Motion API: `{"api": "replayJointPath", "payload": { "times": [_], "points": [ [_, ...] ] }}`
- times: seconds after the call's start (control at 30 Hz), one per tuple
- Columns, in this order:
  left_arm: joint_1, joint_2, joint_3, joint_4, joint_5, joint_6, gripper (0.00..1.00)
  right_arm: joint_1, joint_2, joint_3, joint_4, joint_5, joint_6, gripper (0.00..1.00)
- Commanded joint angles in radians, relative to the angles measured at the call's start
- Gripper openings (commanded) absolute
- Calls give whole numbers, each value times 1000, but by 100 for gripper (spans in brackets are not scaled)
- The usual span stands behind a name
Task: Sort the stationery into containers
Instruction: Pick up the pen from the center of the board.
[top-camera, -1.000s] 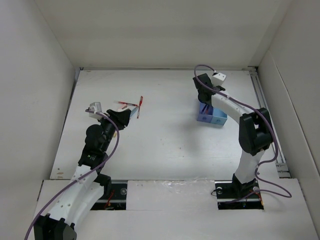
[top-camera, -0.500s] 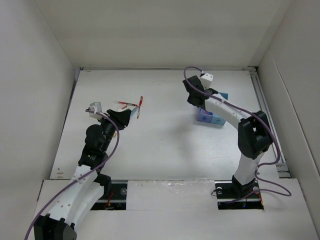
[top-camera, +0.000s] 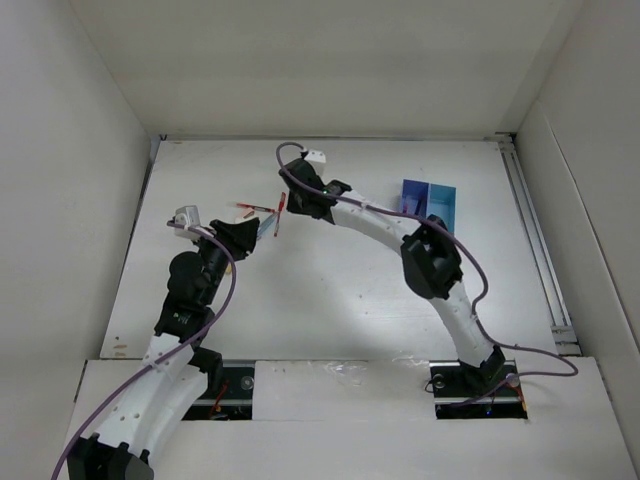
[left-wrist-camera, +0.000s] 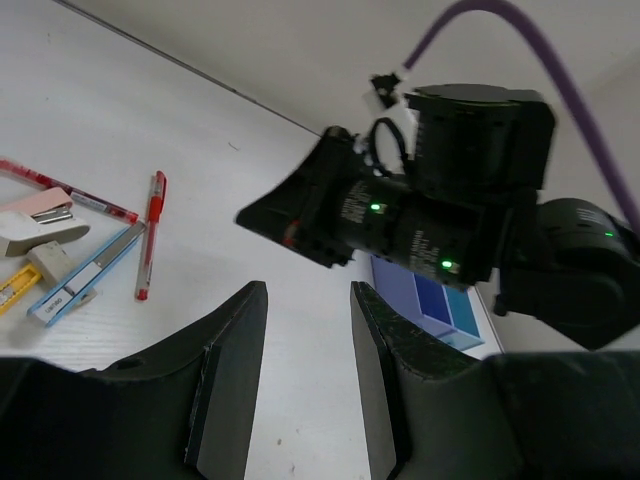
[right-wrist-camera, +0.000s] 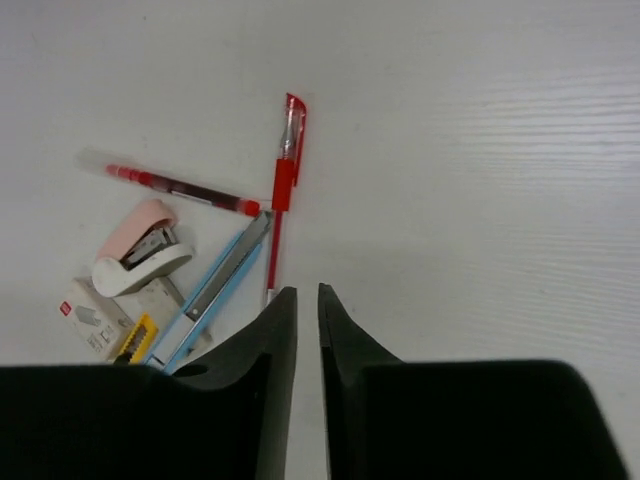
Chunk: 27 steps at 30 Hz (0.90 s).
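The stationery lies in a loose pile at the table's back left: a red pen (right-wrist-camera: 283, 170), a thin red pen (right-wrist-camera: 180, 188), a light-blue pen-like item (right-wrist-camera: 215, 290) and whitish blocks (right-wrist-camera: 100, 315). The pile also shows in the top view (top-camera: 262, 213). My right gripper (right-wrist-camera: 308, 290) hovers just right of the pile, jaws together and empty. My left gripper (left-wrist-camera: 308, 288) is open and empty, low over the table near the pile (left-wrist-camera: 90, 275). The dark blue tray (top-camera: 413, 195) and cyan tray (top-camera: 441, 198) sit joined at the back right.
A pink and white stapler (right-wrist-camera: 140, 250) and a small yellow item (right-wrist-camera: 135, 340) lie in the pile. White walls close the table at back and sides. The right arm (top-camera: 370, 220) stretches across the middle of the table.
My right arm has swung left from over the trays to the stationery pile. The trays are now uncovered and show more of their back part. The left arm has hardly moved.
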Motion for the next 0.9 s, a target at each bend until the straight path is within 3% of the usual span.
{"api": "replayJointPath", "payload": {
  "times": [0.0,0.07,0.2,0.57,0.73,0.87],
  "points": [
    [-5,-21,-7,19,-9,-4,36,16,89,158,-56,-32,-12,20],
    [-5,-21,-7,19,-9,-4,36,16,161,248,-86,-32,-21,31],
    [-5,-21,-7,19,-9,-4,36,26,264,362,-125,-41,-21,41],
    [-5,-21,-7,19,-9,-4,36,44,330,417,-108,-98,-21,55],
    [-5,-30,-7,19,0,-4,36,44,352,426,-117,-98,-21,51],
    [-5,-30,-7,19,0,-4,36,44,361,416,-117,-98,-21,36]
  ]
}}
